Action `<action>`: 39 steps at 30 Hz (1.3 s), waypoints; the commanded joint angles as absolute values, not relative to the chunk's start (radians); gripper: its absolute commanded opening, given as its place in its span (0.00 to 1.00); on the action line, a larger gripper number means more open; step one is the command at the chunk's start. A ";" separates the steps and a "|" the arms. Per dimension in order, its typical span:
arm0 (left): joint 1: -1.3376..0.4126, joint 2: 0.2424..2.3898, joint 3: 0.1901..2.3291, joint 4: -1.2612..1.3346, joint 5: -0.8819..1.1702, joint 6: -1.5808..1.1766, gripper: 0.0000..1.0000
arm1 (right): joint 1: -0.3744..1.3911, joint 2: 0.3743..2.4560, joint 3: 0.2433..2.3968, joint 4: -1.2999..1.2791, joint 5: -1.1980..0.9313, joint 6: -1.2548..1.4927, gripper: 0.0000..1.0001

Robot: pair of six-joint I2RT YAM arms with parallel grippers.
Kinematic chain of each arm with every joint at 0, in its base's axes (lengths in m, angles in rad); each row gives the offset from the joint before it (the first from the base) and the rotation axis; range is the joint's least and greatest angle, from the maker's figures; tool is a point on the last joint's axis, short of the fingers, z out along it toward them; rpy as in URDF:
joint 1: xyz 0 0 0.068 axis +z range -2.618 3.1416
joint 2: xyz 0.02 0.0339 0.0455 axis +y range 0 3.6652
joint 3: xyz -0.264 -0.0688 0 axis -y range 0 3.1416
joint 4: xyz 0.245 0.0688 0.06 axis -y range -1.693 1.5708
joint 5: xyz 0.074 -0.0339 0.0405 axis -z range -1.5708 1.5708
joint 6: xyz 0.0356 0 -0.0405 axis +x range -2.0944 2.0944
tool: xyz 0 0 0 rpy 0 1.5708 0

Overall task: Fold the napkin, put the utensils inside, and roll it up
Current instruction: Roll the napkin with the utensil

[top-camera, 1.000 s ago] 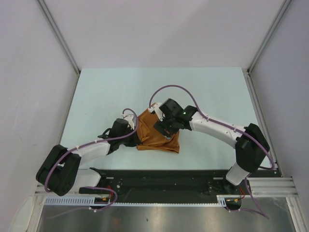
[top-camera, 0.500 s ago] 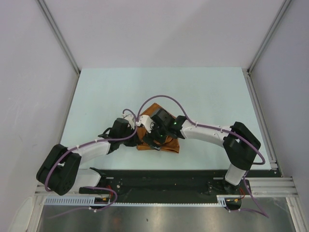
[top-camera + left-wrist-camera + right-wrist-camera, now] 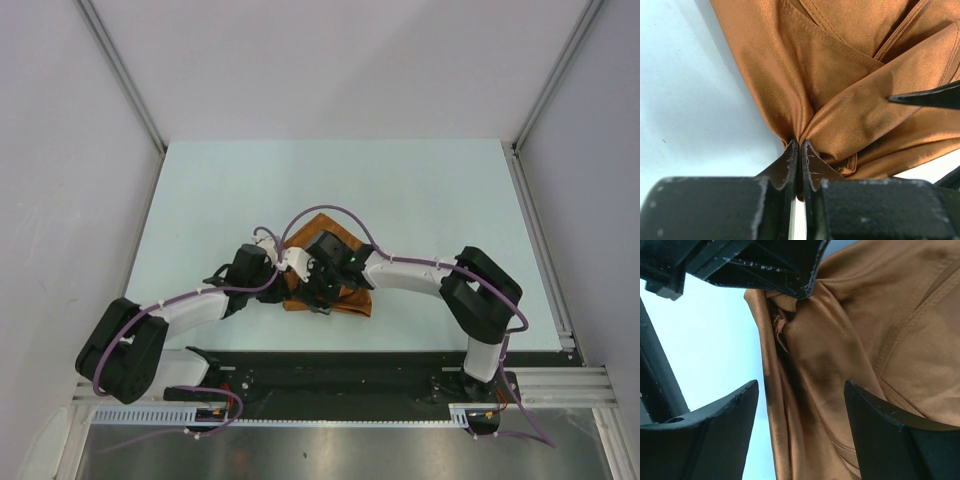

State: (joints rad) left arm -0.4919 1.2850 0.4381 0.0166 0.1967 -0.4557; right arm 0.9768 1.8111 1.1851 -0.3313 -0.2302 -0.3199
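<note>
- At the napkin's [image 3: 850,70] left edge: left gripper [image 3: 799,147], jaws pressed together on a gathered pinch of the cloth. Creases fan outward from the nip.
- Just beside that pinch, over the napkin: right gripper [image 3: 800,390], jaws standing wide apart and straddling a raised ridge of fabric. One finger [image 3: 715,415] hangs off the napkin's edge above bare surface, and the other is above the cloth. Nothing is gripped.
- Under both grippers: the napkin itself, rust-orange with a slight sheen. It is folded over and bunched, with several layers overlapping and stitched hems showing on top. It lies flat apart from the lifted pinch.
- Inside or beside the napkin: utensils are not visible in any view. Whether they sit within the folds cannot be told.
- Around the napkin: bench [image 3: 430,190], pale and smooth, showing on every side of the cloth.
- Handling, by judgement: the cloth looks soft, light and limp, and will hold a fold only while pressed. The shiny weave looks likely to slide, both layer on layer and over the smooth bench.
- Where to take hold, by judgement: a hemmed edge or corner, where the doubled fabric gives the jaws bulk. Bite deep enough to catch all layers. A shallow nip on one layer would probably peel the fold open.
</note>
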 commanded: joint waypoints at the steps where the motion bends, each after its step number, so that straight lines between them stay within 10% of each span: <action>1: -0.495 1.285 0.468 0.009 0.204 -0.440 0.08 | 0.966 1.851 1.200 -0.341 -0.256 -0.313 0.71; 9: -0.495 1.267 0.462 0.009 0.195 -0.442 0.15 | 0.950 1.881 1.200 -0.364 -0.241 -0.275 0.41; 17: -0.495 1.161 0.437 0.009 0.131 -0.465 0.57 | 0.937 1.919 1.221 -0.423 -0.281 -0.249 0.13; 27: -0.494 0.983 0.298 0.080 0.132 -0.543 0.83 | 0.882 1.994 1.288 -0.495 -0.425 -0.247 0.12; 39: -0.494 0.949 0.210 0.201 0.177 -0.545 0.86 | 0.835 2.075 1.373 -0.577 -0.555 -0.264 0.09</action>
State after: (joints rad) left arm -0.4911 0.9161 0.2104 0.1173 0.1627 -0.5343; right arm 0.8375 2.0094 1.3491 -0.5262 -0.5285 -0.2447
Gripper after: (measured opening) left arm 0.875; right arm 0.105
